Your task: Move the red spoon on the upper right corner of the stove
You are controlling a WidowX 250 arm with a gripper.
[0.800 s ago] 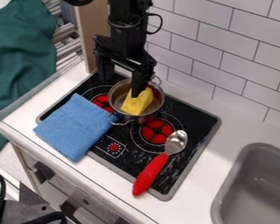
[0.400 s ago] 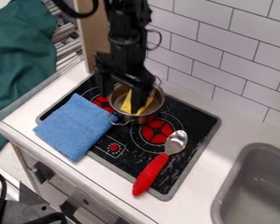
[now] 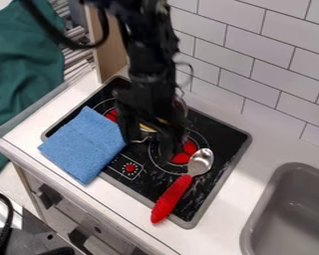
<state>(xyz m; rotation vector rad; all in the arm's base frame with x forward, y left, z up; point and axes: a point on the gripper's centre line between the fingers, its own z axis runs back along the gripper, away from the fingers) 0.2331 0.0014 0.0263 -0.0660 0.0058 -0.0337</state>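
Red spoon (image 3: 179,187) lies near a pot (image 3: 181,108) with something yellow (image 3: 147,128) inside.

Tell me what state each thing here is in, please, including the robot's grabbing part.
End effector: open, above the stove.
Red spoon: lying loose, handle past the stove's front edge.
Pot: uncovered, partly hidden.
Yellow thing: inside the pot.
Blue cloth: lying flat.
Green cloth: rumpled.
Stove: on or off, can't tell.
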